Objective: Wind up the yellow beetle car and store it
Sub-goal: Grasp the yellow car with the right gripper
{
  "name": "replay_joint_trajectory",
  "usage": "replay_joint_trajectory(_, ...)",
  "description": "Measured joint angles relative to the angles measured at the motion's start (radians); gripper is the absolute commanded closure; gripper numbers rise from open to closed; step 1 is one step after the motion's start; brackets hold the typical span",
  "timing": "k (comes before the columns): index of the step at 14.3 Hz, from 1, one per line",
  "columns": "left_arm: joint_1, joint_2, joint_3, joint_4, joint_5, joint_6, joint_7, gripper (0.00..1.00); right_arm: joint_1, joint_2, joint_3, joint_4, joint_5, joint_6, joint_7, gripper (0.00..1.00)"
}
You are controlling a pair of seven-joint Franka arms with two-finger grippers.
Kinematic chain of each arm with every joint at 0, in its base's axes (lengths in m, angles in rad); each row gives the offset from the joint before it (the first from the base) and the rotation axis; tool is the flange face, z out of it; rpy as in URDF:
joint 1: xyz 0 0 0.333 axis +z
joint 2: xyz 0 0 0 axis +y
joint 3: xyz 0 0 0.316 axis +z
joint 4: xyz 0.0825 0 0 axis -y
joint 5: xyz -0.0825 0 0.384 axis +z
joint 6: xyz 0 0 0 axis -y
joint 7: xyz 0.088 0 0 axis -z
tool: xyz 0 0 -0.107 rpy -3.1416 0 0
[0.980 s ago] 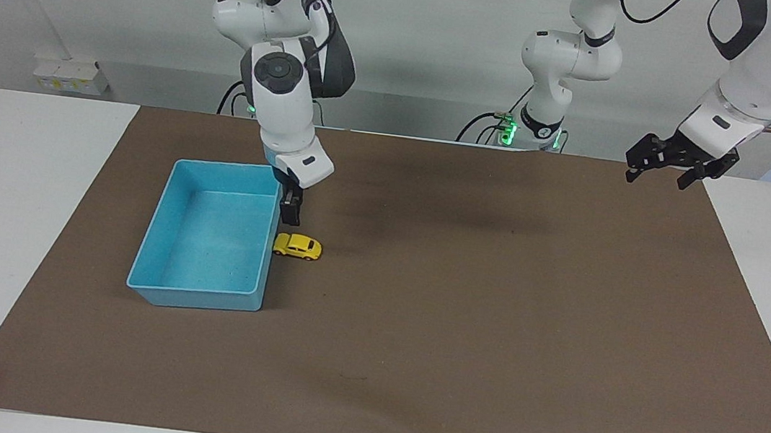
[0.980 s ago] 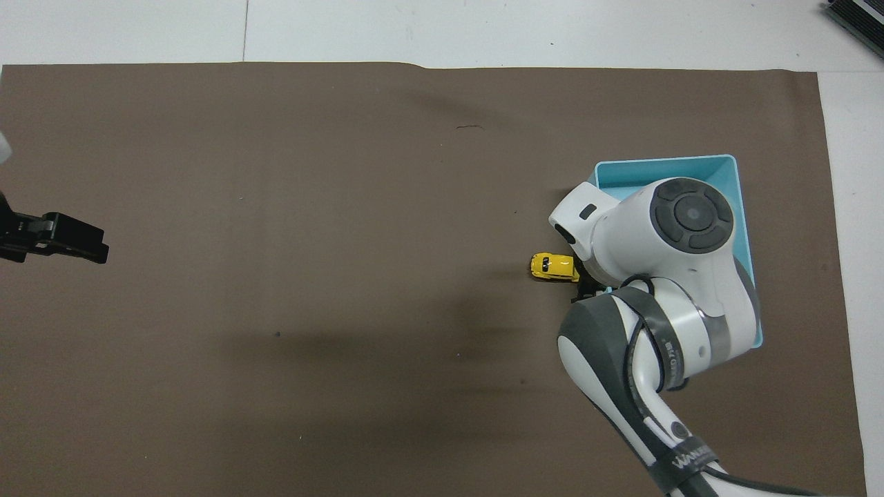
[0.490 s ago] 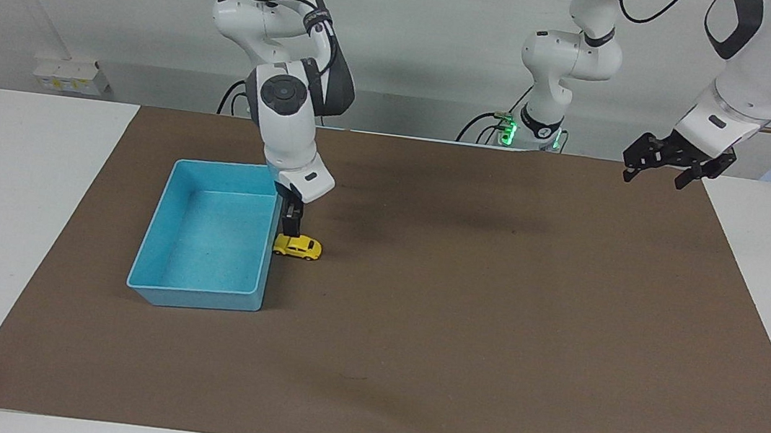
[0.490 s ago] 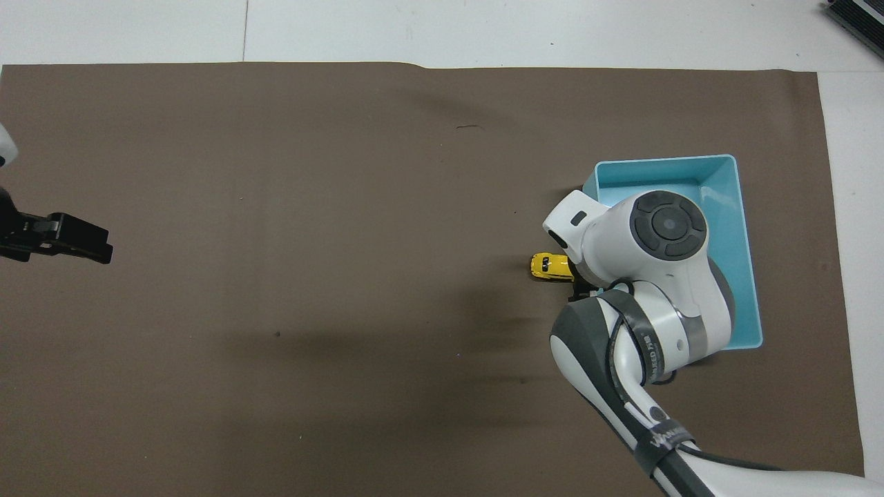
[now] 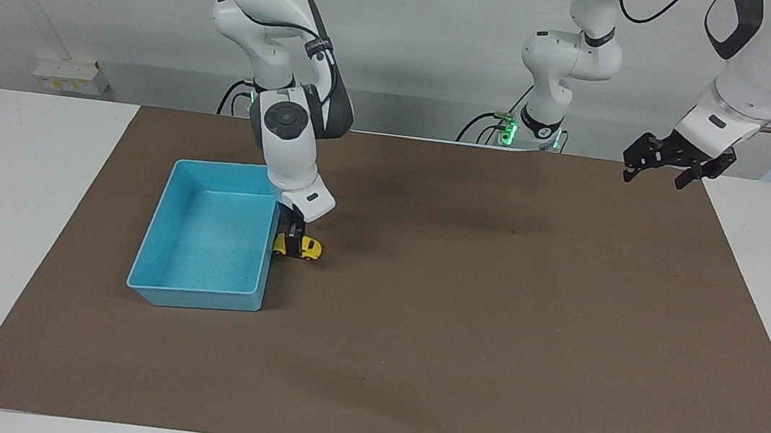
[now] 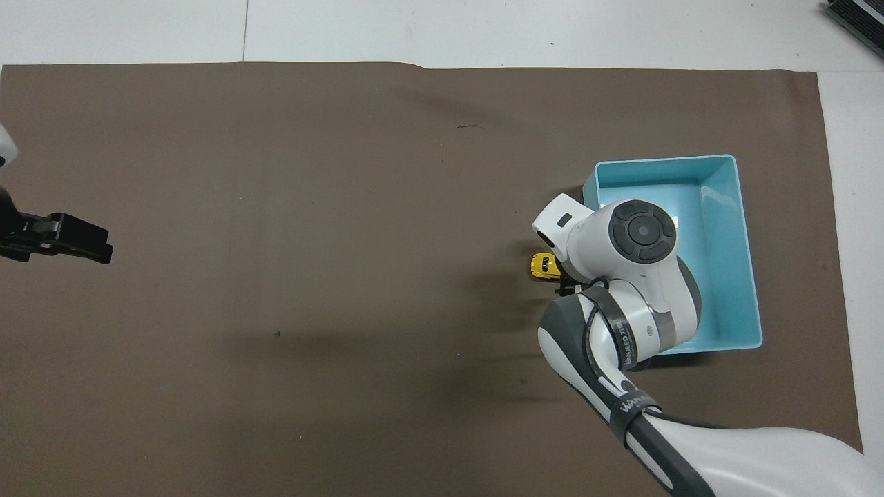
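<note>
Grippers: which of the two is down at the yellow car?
The right gripper, lowered over the yellow beetle car beside the light-blue bin, fingers open. The left gripper hangs open over the mat's edge at the left arm's end.

One camera sits high across the bench [image 5: 9, 203], facing both robots, so their bases line the top of its frame. The other hangs high above the robots' own end and looks steeply down and forward. Both stand well back, half a turn apart, and share the brown mat [image 5: 487, 344] [image 6: 311, 207] and blue bin [image 5: 158, 234] [image 6: 732, 235].
</note>
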Motion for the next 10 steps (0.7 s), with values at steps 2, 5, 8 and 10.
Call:
replay_joint_trajectory(2,0.000,0.000,0.000,0.000,0.000,0.000,0.000,0.00,0.000,0.029,0.000,0.000,-0.001,0.025,0.000,0.31)
replay_joint_trajectory(5,0.000,0.000,-0.002,0.000,0.000,0.000,0.000,0.00,0.000,0.032,0.000,0.002,-0.009,0.027,-0.005,0.72)
replay_joint_trajectory(8,0.001,0.000,0.004,0.000,0.000,0.000,0.000,0.00,0.001,0.031,0.001,0.004,-0.017,0.025,-0.008,0.88)
replay_joint_trajectory(10,0.005,0.000,0.007,0.000,0.000,0.000,0.000,0.00,0.003,0.031,0.002,0.010,-0.017,0.025,-0.008,0.88)
